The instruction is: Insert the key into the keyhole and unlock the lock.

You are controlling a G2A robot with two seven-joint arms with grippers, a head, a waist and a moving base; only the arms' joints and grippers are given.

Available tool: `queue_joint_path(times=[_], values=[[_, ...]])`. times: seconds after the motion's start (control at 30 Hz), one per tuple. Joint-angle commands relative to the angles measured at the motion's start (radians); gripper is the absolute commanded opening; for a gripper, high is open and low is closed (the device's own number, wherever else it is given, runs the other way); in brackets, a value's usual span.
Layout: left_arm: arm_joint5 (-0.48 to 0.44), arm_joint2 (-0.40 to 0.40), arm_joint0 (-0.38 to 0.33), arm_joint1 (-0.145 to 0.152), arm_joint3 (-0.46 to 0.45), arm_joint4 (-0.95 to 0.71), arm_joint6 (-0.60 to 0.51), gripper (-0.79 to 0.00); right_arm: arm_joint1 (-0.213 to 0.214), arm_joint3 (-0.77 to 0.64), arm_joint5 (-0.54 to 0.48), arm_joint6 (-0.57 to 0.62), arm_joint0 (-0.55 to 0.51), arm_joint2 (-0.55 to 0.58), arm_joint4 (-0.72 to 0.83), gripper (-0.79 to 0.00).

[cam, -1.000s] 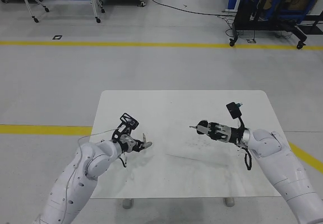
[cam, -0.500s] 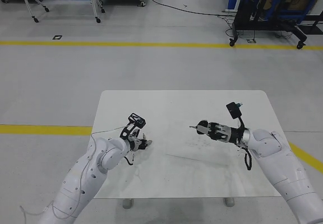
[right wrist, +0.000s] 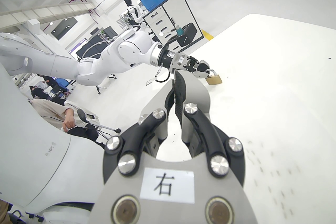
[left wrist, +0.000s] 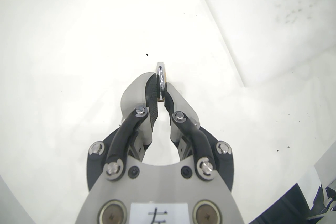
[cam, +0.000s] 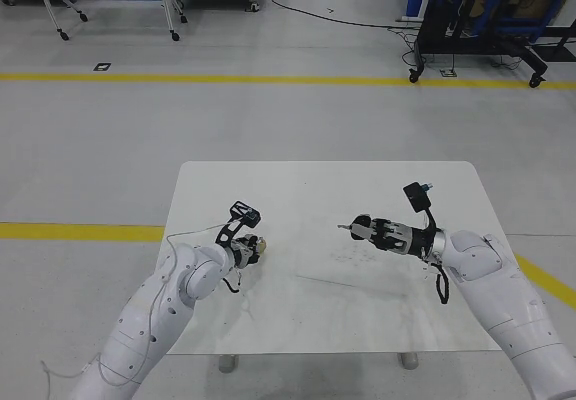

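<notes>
Clamping one padlock, left pincer, one key

A robotics lab: grey floor, yellow painted lines, white drawer cabinet (far beyond the jaws of the right gripper).

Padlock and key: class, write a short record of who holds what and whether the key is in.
Padlock: brass, over the table
Left gripper: shut on the padlock's metal loop
Right gripper: shut on the key, tip sticking out
Progress: key and padlock apart, key not yet inserted
</notes>
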Motion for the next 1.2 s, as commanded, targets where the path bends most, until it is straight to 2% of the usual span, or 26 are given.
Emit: queue_joint_path(times=[0.0,0.13,0.17,0.33,0.5,0.63,0.87,0.93,0.97,1.0,1.17], values=[[0.001,0.003,-0.004,-0.002,0.004,0.000,-0.003,-0.785,0.000,0.000,0.000,0.000,0.000,0.000,0.000,-0.785],[-0.001,0.003,-0.009,-0.003,0.009,0.003,-0.003,-0.782,0.000,0.000,0.000,0.000,0.000,0.000,0.000,-0.785],[-0.001,0.002,-0.009,-0.003,0.010,0.002,-0.001,-0.714,0.000,0.000,0.000,0.000,0.000,0.000,0.000,-0.785],[-0.004,0.001,-0.011,-0.005,0.019,0.001,0.003,-0.486,0.000,0.000,0.000,0.000,0.000,0.000,0.000,-0.785],[-0.009,0.005,-0.018,-0.008,0.022,-0.002,0.002,-0.453,0.000,0.000,0.000,0.000,0.000,0.000,0.000,-0.785],[-0.010,0.008,-0.025,-0.011,0.026,-0.001,0.000,-0.465,0.000,0.000,0.000,0.000,0.000,0.000,0.000,-0.785],[0.006,0.032,-0.047,-0.018,0.052,0.046,-0.001,-0.539,0.000,0.000,0.000,0.000,0.000,0.000,0.000,-0.785],[0.015,0.044,-0.056,-0.022,0.062,0.060,0.011,-0.625,0.000,0.000,0.000,0.000,0.000,0.000,0.000,-0.785],[0.021,0.047,-0.059,-0.024,0.064,0.065,0.020,-0.727,0.000,0.000,0.000,0.000,0.000,0.000,0.000,-0.785],[0.025,0.050,-0.062,-0.026,0.068,0.066,0.025,-0.785,0.000,0.000,0.000,0.000,0.000,0.000,0.000,-0.785],[0.016,0.053,-0.072,-0.032,0.084,0.053,0.025,-0.785,0.000,0.000,0.000,0.000,0.000,0.000,0.000,-0.785]])
